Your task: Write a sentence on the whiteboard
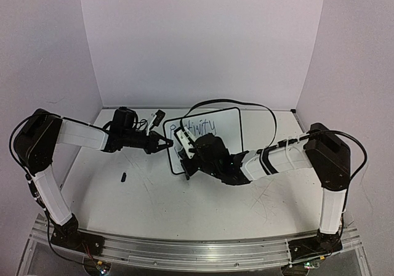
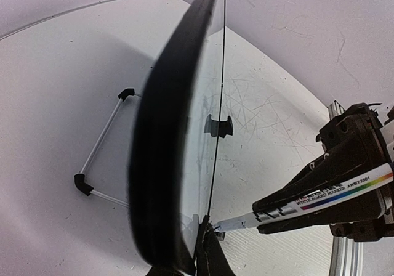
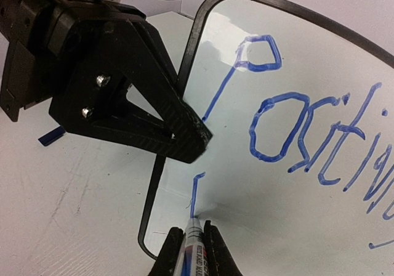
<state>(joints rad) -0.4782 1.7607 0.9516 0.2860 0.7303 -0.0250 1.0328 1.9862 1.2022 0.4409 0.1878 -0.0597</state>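
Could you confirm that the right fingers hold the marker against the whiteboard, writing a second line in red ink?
Not quite: the ink is blue, not red. The right wrist view shows the marker in the right fingers, writing a second line on the whiteboard.

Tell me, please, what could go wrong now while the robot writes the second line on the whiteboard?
1. The left gripper pinches only the left edge of the whiteboard, so pressure from the marker might tilt the board and bend the short blue stroke.
2. The right gripper works close beside the left gripper; they could bump.
3. Its fingers are near the ink and may smear it.
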